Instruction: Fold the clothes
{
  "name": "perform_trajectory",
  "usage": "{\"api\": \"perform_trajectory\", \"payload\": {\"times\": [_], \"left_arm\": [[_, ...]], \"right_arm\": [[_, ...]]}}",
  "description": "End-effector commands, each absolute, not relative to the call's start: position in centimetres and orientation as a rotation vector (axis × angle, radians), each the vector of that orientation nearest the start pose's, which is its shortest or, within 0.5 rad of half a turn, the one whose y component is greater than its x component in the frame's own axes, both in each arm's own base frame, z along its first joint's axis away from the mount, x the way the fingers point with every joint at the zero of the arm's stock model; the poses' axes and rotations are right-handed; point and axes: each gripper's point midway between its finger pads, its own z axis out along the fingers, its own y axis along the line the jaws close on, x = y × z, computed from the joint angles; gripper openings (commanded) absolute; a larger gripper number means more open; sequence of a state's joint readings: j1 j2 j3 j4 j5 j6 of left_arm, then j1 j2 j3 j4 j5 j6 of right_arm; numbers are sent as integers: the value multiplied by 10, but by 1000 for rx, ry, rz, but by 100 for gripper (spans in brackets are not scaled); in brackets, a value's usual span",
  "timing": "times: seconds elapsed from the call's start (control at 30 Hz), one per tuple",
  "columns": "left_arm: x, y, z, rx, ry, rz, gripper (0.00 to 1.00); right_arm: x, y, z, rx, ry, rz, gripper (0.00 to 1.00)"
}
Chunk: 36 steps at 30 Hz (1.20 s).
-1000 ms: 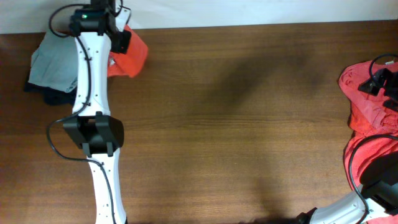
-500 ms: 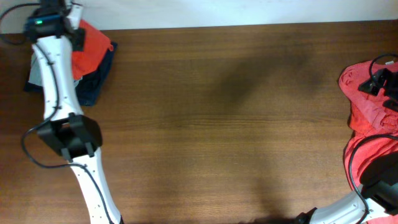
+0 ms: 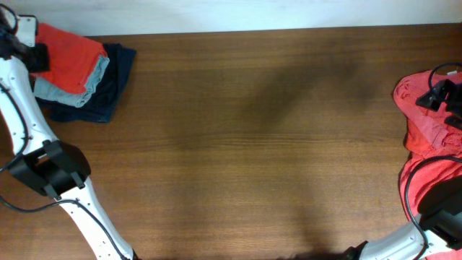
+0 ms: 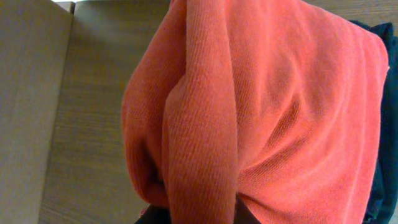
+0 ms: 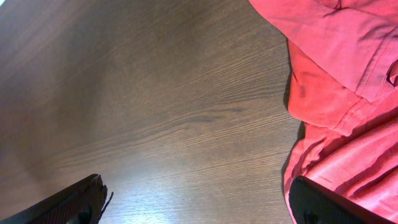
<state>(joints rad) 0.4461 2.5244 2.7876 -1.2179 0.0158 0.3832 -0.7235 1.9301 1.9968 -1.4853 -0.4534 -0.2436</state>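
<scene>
Swinging left, your left arm has carried the folded shirt [image 3: 68, 54] out to the far corner. Nearer you, the right gripper [image 5: 196, 186] hangs wide open beside the loose shirts [image 3: 426, 123] at the table's [image 3: 238, 144] right edge. Far left, the left gripper [image 3: 36, 56] pinches the folded shirt over the grey garment [image 3: 65, 92] and navy garment [image 3: 108, 87]. Lower it squarely, then let go gently.

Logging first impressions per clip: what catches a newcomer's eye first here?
The bright orange-red folded shirt in the far left corner, atop a grey garment and a navy garment, its edge pinched by the left hand. Then the crumpled shirts heaped at the right edge of the wooden table.
</scene>
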Motion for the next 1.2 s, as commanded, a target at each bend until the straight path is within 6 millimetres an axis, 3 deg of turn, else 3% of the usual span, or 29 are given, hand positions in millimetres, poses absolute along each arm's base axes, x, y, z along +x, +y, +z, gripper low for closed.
{"api": "perform_trajectory", "payload": {"times": [0.0,0.23,0.47,0.53,0.63,0.7,0.83,0.97,1.07,1.1,1.13,1.17], "left_arm": [[541,259,186,-58,2548,284,0],[540,264,145,-75,2621,250,0],[535,279,134,-110,2650,315,3],[532,288,136,-142,2645,339,32],[527,299,136,-204,2633,340,92],[524,306,137,-262,2620,336,99],[523,312,151,-340,2576,331,99],[524,309,188,-440,2478,305,99],[536,282,219,-428,2379,80,99],[542,270,225,-396,2352,-10,91],[548,256,232,-348,2319,-117,58],[552,245,237,-311,2292,-203,15]], "right_arm": [[340,-200,216,600,2683,456,99],[340,-200,216,600,2683,456,99],[340,-200,216,600,2683,456,99],[340,-200,216,600,2683,456,99],[340,-200,216,600,2683,456,99],[340,-200,216,600,2683,456,99],[340,-200,216,600,2683,456,99],[340,-200,216,600,2683,456,99],[340,-200,216,600,2683,456,99],[340,-200,216,600,2683,456,99],[340,-200,216,600,2683,456,99],[340,-200,216,600,2683,456,99]]}}
